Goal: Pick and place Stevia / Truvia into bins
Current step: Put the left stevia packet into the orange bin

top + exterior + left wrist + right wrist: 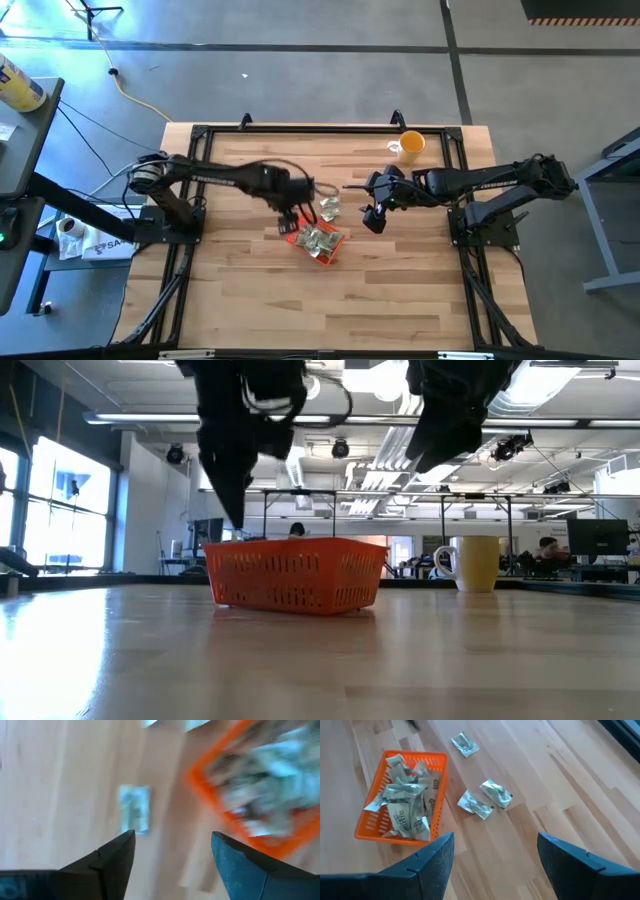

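Already most of the Stevia sachets (402, 802) sit heaped in the orange bin (436, 755), which rests near the middle of the desk (400, 290). Loose ones remain on the wood: two (485, 798) lie close together just beside the bin, a third (464, 743) lies farther off, and my left wrist view shows a single sachet (134, 810) lying flat beside the bin's corner.

My left gripper (172, 852) hangs over that single sachet with its fingers spread and nothing between them; I judge this to be the approach for the next pick. My right gripper (495, 855) hovers to the right of the pair, fingers likewise apart and empty.

The risk, as I see it, is the flatness of the paper: if I come down off-centre, my fingers could slide over the sachet or push it along the wood instead of pinching it. The bin stands so near that a careless descent could also knock its rim and shift it or spill the heap. With both arms meeting around the bin, they could crowd each other.

A yellow cup (411, 146) stands well apart near the far edge, out of the way. Nothing lies between my left gripper and its sachet.
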